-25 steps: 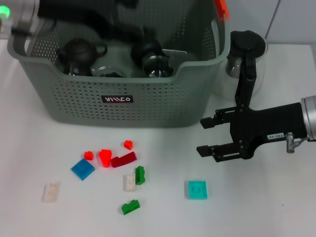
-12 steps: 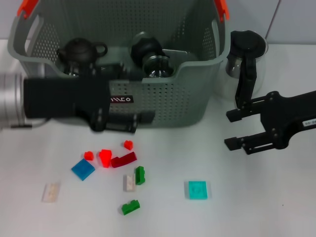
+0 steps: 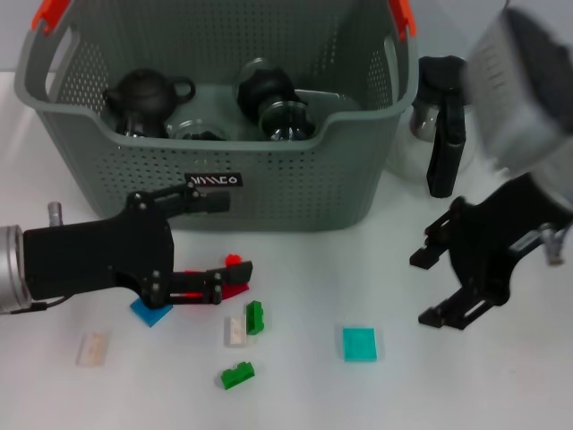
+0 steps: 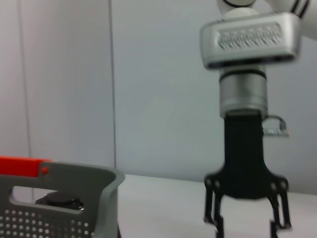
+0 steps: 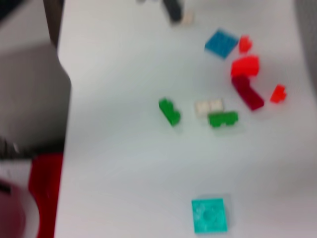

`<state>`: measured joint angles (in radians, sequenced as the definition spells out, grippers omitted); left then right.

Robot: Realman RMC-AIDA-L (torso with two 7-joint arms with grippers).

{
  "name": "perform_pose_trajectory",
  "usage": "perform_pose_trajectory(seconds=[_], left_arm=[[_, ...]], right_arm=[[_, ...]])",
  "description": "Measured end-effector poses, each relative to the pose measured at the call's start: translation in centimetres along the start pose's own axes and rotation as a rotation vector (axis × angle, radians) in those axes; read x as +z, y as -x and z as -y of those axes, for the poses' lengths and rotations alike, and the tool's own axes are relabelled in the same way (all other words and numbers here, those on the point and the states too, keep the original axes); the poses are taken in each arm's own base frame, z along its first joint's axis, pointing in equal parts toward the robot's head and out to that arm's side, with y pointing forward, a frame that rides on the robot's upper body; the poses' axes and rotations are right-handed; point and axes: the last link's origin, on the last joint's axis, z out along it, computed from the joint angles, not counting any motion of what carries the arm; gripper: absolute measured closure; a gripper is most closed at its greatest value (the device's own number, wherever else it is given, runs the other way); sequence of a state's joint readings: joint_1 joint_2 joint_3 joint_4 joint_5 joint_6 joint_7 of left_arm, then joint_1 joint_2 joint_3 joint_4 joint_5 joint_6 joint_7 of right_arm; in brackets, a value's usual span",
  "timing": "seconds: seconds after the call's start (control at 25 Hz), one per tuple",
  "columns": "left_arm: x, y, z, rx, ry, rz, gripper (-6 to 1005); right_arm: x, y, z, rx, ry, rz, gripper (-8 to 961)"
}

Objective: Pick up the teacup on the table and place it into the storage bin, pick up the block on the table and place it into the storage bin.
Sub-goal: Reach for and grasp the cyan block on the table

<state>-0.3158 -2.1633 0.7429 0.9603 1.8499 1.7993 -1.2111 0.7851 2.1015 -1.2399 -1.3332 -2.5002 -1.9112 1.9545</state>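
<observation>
Blocks, small plastic bricks, loose on white table [image 3: 501,385] at 6 o'clock of storage bin [image 3: 295,193]: blue plate [image 3: 143,313], red pcs [image 3: 235,261] partly hidden under left gripper, white brick [image 3: 234,331] touching green brick [image 3: 254,317], second green [image 3: 237,374], pale brick [image 3: 91,349], teal square plate [image 3: 359,343] lying apart at 5 o'clock.
Handling (est.): light, rigid, smooth, not fragile; low flat pcs give little height, so pinch across short sides, jaws down to tabletop.
Left gripper [image 3: 215,246]: fingers spread, over red cluster, holding nothing.
Right gripper [image 3: 439,288]: fingers spread, empty, at 3 o'clock of teal plate, near.
Bin: grey perforated, orange clips, holds dark teapots [image 3: 143,94]; no teacup seen on table.
Surface: plain white, smooth. Glass kettle [image 3: 443,98] beside bin at 3 o'clock. Room: pale wall [image 4: 163,74].
</observation>
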Motion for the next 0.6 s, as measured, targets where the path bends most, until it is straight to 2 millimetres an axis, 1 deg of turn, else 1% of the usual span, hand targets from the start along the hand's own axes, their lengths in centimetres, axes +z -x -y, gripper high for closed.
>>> perform_pose_trajectory(seconds=[0.08,0.12,0.16,0.2,0.32,0.36,0.52,0.56,0.6], left_arm=[[-0.2,0.1,0.0,-0.008,-0.010,-0.005,145],[-0.4,0.3,0.1,-0.020,-0.026,-0.010,145],[-1.1,0.7,0.1,-0.039,-0.051,-0.012,146],[-1.4,0.9,0.2,-0.048,-0.067,-0.017,146],[-2.0,1.3,0.2,-0.060,-0.095,-0.029,147],[-2.6,1.6,0.2,-0.065,-0.118,-0.044,147],[-2.9,1.7,0.2,-0.068,-0.130,-0.054,151],[-2.9,1.8,0.2,-0.069,-0.130,-0.054,152],[-2.9,1.8,0.2,-0.069,-0.130,-0.054,152]], right_arm=[[1.3,1.2,-0.1,-0.040,-0.008,-0.056,220],[1.7,1.5,-0.1,-0.050,-0.012,-0.067,220],[2.4,2.4,-0.3,-0.077,-0.031,-0.085,202],[2.4,2.4,-0.3,-0.077,-0.031,-0.085,185],[3.6,3.3,-0.7,-0.119,-0.041,-0.085,132],[4.1,3.4,-0.9,-0.133,-0.036,-0.090,130],[5.9,3.6,-1.2,-0.171,-0.047,-0.107,120],[6.8,3.6,-1.2,-0.177,-0.043,-0.116,117],[6.8,3.6,-1.2,-0.177,-0.043,-0.116,115]])
